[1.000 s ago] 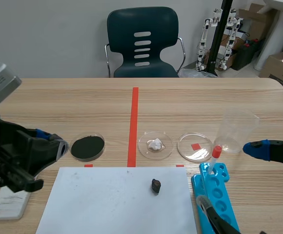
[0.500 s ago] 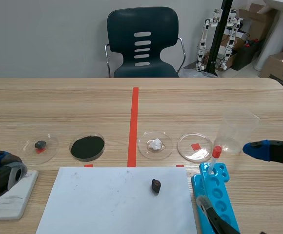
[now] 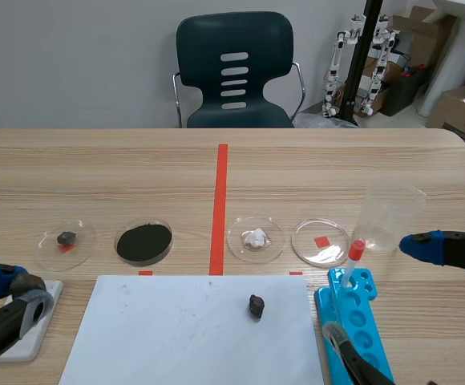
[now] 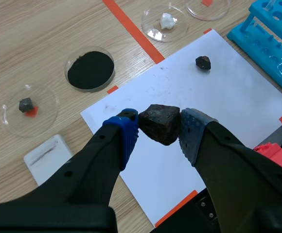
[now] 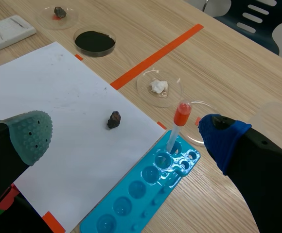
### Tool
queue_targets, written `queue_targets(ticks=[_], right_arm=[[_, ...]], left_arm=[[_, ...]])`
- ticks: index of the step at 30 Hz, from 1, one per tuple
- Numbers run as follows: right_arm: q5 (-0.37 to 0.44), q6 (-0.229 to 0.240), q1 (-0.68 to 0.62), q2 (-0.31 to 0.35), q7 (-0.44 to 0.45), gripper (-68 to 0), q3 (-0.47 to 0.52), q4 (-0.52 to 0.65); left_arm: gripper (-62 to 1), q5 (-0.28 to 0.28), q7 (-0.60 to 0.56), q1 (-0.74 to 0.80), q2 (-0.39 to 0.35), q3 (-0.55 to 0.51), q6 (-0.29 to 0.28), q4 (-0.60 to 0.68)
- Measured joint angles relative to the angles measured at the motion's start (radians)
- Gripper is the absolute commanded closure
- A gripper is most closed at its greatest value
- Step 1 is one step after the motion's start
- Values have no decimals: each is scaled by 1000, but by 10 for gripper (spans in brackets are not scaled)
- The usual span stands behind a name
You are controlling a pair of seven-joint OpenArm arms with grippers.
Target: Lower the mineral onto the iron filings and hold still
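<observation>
Mineral (image 4: pixel 160 124), dark, angular, rough-faced, pinched in left end effector (image 4: pixel 160 130), right end effector (image 5: pixel 126 133) spread wide

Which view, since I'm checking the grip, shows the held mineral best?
Left wrist view: the mineral is clamped between pads of the left gripper. Scene view shows that gripper and only part of the mineral; right wrist view shows neither.

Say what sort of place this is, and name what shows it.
Probably a robotics lab set up for a science test: sample dishes on the taped table, a blue tube rack, small robots standing behind.
</observation>
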Motion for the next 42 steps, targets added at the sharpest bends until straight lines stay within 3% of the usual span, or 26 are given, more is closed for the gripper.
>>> queue_targets(ticks=[7,14,42], right_arm=[[0,0,0,0,0,-638,0,0],[0,0,0,0,0,-638,0,0],[0,0,0,0,0,-638,0,0]], left_arm=[[-113,-1,-62,0,0,0,-6,-70],[-117,0,-131,0,-1,0,-47,-156],[-117,0,-142,0,-3,0,-47,-157]])
